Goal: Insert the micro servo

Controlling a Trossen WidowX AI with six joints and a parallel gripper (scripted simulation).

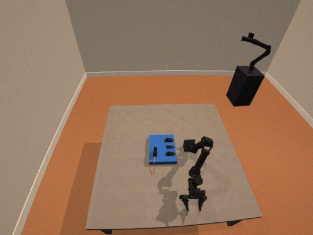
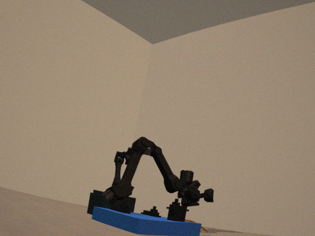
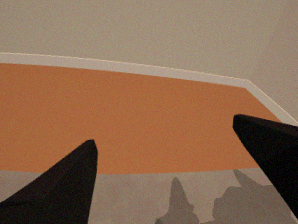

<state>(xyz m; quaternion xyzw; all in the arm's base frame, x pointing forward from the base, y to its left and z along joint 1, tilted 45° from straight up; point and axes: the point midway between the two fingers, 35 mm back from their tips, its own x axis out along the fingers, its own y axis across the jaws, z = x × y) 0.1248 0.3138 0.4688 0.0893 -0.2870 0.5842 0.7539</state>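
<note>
The blue deck (image 1: 160,140) (image 2: 145,224) lies mid-table. A dark micro servo (image 1: 155,151) (image 2: 176,211) stands at the deck's left side. Its orange cable (image 1: 153,167) (image 2: 202,227) trails over the deck's front edge onto the table. I cannot tell how deep the servo sits. Two other dark servos (image 1: 168,140) (image 1: 170,154) sit on the deck's right side, with a small dark slot (image 1: 170,147) between them. My gripper (image 1: 193,206) (image 3: 166,133) is open and empty. It is near the table's front edge, far right of the deck, and the wrist view shows table, floor and wall.
The arm's base (image 1: 189,145) stands right of the deck. The grey table (image 1: 126,187) ends just in front of the gripper. A black pedestal (image 1: 245,85) carrying a second arm stands on the orange floor at the back right.
</note>
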